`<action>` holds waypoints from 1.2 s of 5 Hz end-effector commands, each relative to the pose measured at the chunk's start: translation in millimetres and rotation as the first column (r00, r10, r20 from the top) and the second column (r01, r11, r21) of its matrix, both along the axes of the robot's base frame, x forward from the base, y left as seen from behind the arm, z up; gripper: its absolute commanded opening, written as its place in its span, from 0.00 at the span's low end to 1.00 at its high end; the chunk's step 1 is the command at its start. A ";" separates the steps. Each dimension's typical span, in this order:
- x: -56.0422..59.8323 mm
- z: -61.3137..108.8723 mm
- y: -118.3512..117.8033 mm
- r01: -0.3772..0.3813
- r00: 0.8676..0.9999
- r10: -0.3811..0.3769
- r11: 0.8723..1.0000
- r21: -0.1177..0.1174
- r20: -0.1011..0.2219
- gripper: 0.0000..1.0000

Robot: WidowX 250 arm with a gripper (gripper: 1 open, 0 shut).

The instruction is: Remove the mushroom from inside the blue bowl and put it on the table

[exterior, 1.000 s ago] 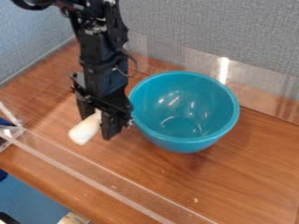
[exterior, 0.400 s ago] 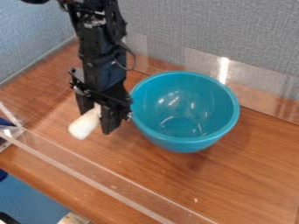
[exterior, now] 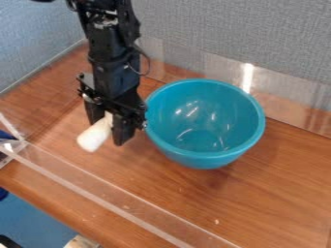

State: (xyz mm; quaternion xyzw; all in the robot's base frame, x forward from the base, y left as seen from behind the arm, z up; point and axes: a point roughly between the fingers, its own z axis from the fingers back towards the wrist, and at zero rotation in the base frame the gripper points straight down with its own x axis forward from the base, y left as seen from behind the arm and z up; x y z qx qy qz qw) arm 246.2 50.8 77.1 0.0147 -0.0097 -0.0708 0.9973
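Observation:
The blue bowl [exterior: 204, 122] stands on the table [exterior: 278, 189] right of centre, and nothing shows inside it. Just left of its rim my gripper [exterior: 111, 133] points straight down, low over the wood. Its dark fingers [exterior: 123, 129] are closed on the mushroom [exterior: 91, 139]. The cream-white stem sticks out to the lower left at table level. The cap is hidden behind the fingers. I cannot tell whether the stem rests on the table.
Clear acrylic walls run along the table's front edge [exterior: 116, 199] and along the back right [exterior: 278, 87]. A grey fabric wall stands behind. The black arm [exterior: 110, 44] rises from the gripper toward the top left.

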 end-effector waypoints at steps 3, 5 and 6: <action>12.0 5.0 9.2 -0.043 0.999 0.043 0.999 0.004 0.031 0.00; 13.8 3.1 12.5 -0.059 0.998 0.059 0.998 0.000 0.024 0.00; 14.4 2.8 14.1 -0.066 0.998 0.066 0.998 -0.002 0.021 1.00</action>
